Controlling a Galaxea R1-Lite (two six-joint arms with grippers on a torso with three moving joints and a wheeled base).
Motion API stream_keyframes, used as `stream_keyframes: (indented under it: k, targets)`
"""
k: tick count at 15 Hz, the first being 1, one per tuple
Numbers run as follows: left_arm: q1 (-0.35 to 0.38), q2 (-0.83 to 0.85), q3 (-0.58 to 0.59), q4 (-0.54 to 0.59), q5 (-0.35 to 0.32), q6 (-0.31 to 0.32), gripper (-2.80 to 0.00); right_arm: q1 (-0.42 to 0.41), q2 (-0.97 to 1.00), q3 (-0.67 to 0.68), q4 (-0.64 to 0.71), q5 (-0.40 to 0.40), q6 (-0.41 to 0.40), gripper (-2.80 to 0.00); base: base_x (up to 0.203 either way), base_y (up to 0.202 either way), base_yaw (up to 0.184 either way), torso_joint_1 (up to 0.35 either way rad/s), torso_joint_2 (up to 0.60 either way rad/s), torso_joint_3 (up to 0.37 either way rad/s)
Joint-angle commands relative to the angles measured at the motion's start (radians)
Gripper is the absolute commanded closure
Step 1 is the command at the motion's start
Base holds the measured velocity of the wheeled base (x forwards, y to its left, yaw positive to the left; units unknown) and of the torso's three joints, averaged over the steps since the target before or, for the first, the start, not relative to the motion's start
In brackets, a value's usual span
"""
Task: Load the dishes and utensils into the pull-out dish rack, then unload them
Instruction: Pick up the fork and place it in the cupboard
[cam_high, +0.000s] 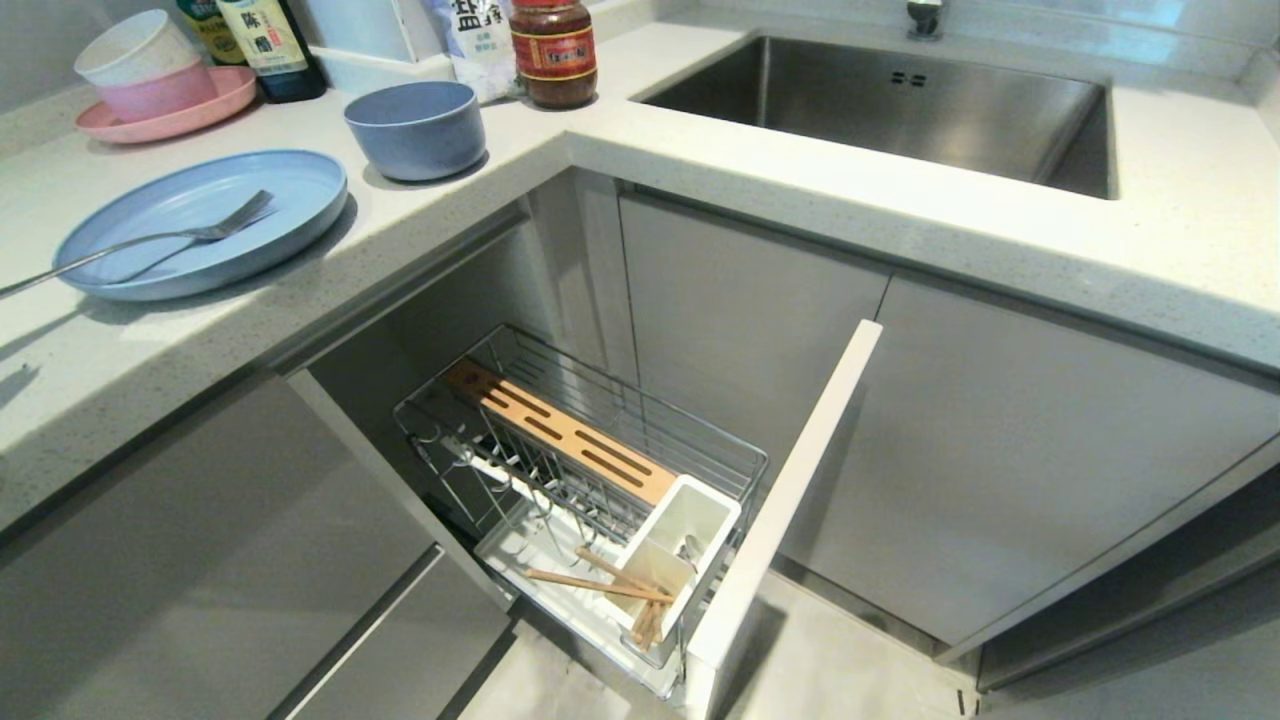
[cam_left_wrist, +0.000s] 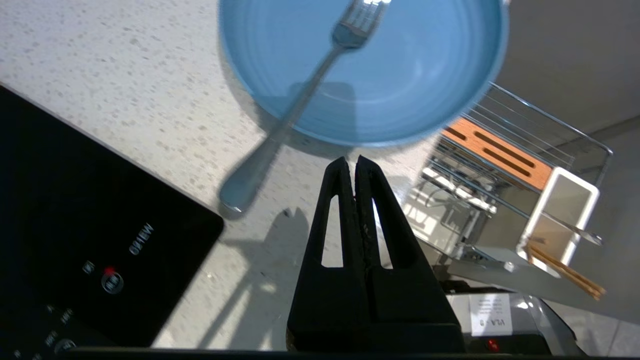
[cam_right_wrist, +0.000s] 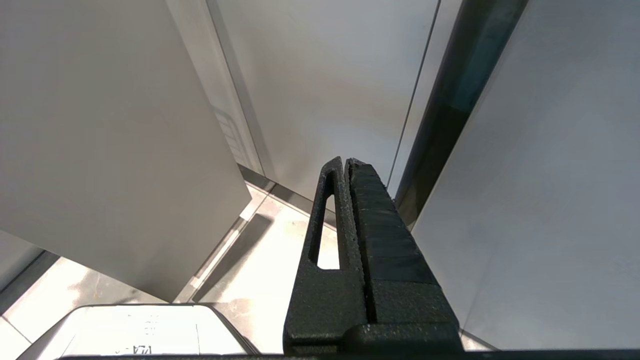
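The light-blue plate (cam_high: 290, 190) lies on the left counter. The silver fork (cam_high: 150, 240) rests with its tines in the plate and its handle out over the rim. Behind them stands the blue-grey bowl (cam_high: 415, 128). Below, the pull-out dish rack (cam_high: 700, 450) is drawn out. Its white cup (cam_high: 700, 520) holds the wooden chopsticks (cam_high: 600, 585) and a silver spoon handle (cam_left_wrist: 570, 227). My left gripper (cam_left_wrist: 351, 162) hangs shut and empty above the counter, just short of the plate (cam_left_wrist: 425, 75) and beside the fork (cam_left_wrist: 300, 100). My right gripper (cam_right_wrist: 345, 162) is shut, parked low by the cabinet doors.
A pink plate with stacked pink and white bowls (cam_high: 150, 85), bottles and a red jar (cam_high: 553, 50) line the back of the counter. The steel sink (cam_high: 880, 100) is to the right. A black cooktop (cam_left_wrist: 75, 225) lies near the left gripper. The rack's pale front panel (cam_high: 790, 490) juts out.
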Motion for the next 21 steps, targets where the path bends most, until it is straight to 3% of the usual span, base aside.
stream_keyframes:
  k: [1, 8, 9, 21]
  targets:
    - [0.006, 0.06, -0.006, -0.01, -0.005, 0.003, 0.0, 0.0, -0.004, 0.002, 0.0, 0.0, -0.001, 0.0, 0.0, 0.0, 0.0, 0.0, 0.0, 0.0]
    - [-0.059, 0.125, 0.005, -0.06, -0.006, 0.017, 0.0, 0.0, -0.004, 0.002, 0.0, 0.0, 0.0, 0.0, 0.0, 0.0, 0.0, 0.0, 0.0, 0.0]
    - [-0.07, 0.129, 0.014, -0.074, -0.006, 0.018, -2.8, 0.0, -0.004, 0.002, 0.0, 0.0, 0.0, 0.0, 0.0, 0.0, 0.0, 0.0, 0.0, 0.0]
    - [-0.169, 0.142, 0.231, -0.385, -0.001, 0.027, -2.8, 0.0, -0.004, 0.002, 0.0, 0.0, 0.0, 0.0, 0.0, 0.0, 0.0, 0.0, 0.0, 0.0]
